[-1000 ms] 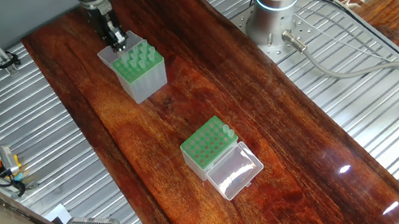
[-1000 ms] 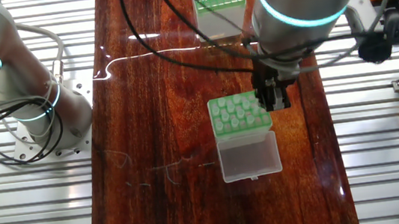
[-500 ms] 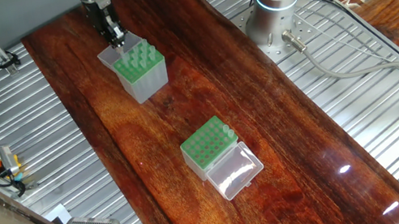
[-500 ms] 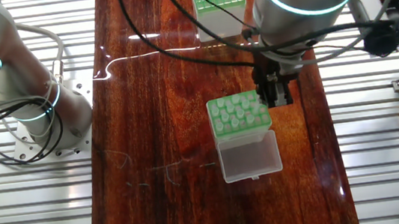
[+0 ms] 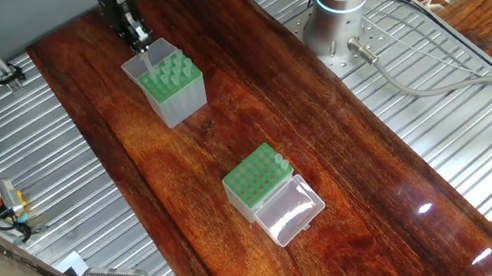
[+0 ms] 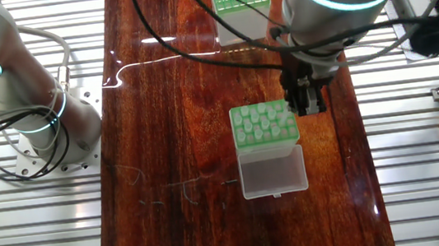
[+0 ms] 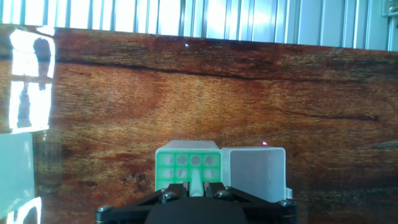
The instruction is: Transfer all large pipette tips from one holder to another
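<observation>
Gripper (image 5: 139, 41) has lifted a bit since a sec ago, now above the tall holder's (image 5: 171, 88) far edge near the tabletop's far end, fingers clamped on one large pipette tip (image 7: 196, 185). More tips stand in that holder. Short lidded box (image 5: 258, 183) sits mid-tabletop, well apart from the gripper; contents unclear.

Gripper (image 7: 197, 186) pointing down, fingers pinching w/ narrow gap.

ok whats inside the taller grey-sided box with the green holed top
Pale translucent pipette tips stand in the box; their points are hidden below its green plate.
</observation>
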Robot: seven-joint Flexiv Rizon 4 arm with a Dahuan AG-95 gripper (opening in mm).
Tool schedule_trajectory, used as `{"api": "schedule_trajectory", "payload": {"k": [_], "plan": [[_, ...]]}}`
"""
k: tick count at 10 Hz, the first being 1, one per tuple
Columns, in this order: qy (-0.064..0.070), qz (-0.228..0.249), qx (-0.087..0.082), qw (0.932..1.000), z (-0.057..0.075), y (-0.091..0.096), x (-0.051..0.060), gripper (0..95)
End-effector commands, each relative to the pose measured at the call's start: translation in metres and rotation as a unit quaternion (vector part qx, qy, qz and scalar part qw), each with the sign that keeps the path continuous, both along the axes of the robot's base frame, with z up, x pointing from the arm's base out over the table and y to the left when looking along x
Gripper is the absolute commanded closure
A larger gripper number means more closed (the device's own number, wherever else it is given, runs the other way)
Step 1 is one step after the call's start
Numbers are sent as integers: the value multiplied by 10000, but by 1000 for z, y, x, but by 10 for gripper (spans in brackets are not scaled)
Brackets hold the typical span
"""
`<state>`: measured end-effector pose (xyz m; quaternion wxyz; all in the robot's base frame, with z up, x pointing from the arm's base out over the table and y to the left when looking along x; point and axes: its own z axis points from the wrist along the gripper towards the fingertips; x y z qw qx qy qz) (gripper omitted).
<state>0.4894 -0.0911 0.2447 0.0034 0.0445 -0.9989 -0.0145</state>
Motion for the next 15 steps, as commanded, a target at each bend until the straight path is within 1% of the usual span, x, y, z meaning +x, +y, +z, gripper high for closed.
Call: {"api": "schedule_trajectory", "payload": {"k": [1, 5, 8, 12, 14, 15], "plan": [[10, 0, 0, 10000, 5, 3, 0, 950], [18, 21, -8, 10000, 16, 7, 1, 950], [32, 71, -15, 10000, 24, 7, 1, 950], [57, 152, -22, 9999, 42, 3, 0, 950], [59, 157, -23, 9999, 49, 8, 0, 950], [66, 180, -35, 9998, 50, 9, 1, 950]]}}
